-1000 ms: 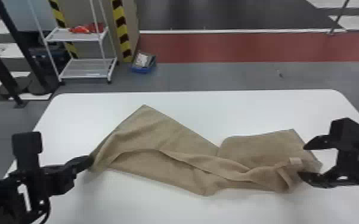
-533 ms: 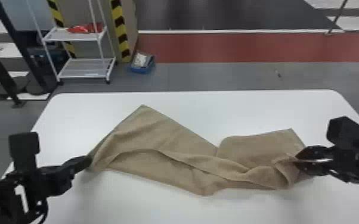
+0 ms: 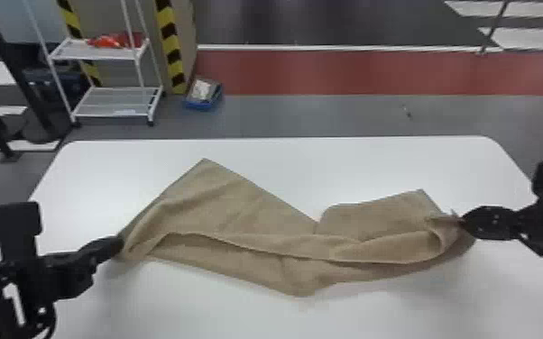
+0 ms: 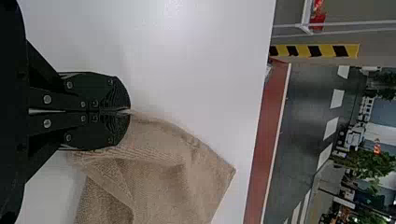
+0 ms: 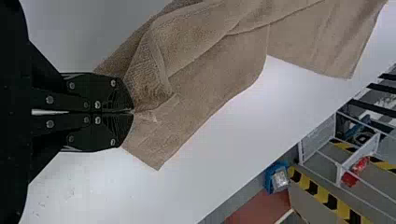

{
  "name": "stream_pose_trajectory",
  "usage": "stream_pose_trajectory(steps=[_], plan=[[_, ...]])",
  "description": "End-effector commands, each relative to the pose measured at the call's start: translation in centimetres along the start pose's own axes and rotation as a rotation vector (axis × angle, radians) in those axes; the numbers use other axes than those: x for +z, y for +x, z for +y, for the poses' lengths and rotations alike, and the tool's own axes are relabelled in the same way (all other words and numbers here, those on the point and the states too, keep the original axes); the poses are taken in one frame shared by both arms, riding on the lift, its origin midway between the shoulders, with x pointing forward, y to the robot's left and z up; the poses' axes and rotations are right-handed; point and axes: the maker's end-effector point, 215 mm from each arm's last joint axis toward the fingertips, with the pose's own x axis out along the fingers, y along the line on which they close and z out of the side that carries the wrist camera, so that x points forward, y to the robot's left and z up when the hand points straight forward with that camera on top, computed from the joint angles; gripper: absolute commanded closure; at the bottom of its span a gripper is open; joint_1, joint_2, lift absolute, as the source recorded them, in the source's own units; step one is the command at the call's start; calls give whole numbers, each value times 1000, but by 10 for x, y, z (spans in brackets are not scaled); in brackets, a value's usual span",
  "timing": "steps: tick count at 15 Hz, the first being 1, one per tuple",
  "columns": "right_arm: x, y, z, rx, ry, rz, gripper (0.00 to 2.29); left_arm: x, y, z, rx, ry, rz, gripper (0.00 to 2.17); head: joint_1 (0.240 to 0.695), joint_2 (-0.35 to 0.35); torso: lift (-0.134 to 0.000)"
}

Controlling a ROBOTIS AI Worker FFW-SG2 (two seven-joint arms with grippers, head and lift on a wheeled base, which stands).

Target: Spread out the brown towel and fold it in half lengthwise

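Brown towel (image 3: 239,203): lying crumpled across the middle of the tabletop (image 3: 374,167), stretched between my two grippers. Two corners point toward the far edge, with a notch between them; a long, loose fold runs from side to side along the nearer part.
My left gripper (image 3: 119,245): at the towel's left end, fingers (image 4: 116,95) closed together, pinching its edge between the tips.
My right gripper (image 3: 463,221): at the towel's right end, fingers (image 5: 119,95) closed on a gathered bit of cloth beside one corner. The cloth bends around in a loose curl just beside the tips.
Tabletop: white and smooth, with rounded far corners.
Floor behind: a white rack (image 3: 117,106) with red items (image 3: 112,41) on its upper shelf, and a blue box (image 3: 200,104) standing near it.
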Motion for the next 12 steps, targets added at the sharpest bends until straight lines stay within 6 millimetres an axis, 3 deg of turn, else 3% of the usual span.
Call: stream_pose_trajectory(steps=[1, 3, 5, 8, 10, 11, 12], plan=[[14, -14, 1, -16, -73, -68, 1652, 0, -1, -2, -4, -5, -4, 1976, 695, -22, -125], [23, -29, 14, -30, -86, -95, 1652, 0, -11, 8, 2, -28, -13, 1976, 695, -26, -125], [23, -52, 2, -78, -76, -118, 1652, 12, -27, 20, 24, -30, -34, 1976, 695, -7, -125], [47, -79, -13, -120, -31, -257, 1652, 30, -39, 17, 18, -30, -57, 1980, 695, 3, -125], [72, -67, -13, -114, -37, -304, 1652, 54, -31, -2, -7, -22, -65, 1980, 695, 5, -125], [86, -54, -23, -129, 1, -323, 1652, 80, -22, -21, -32, -1, -95, 1980, 695, 8, -125], [97, -40, -33, -134, 34, -337, 1652, 94, -10, -37, -56, 13, -88, 1980, 695, 10, -125]])
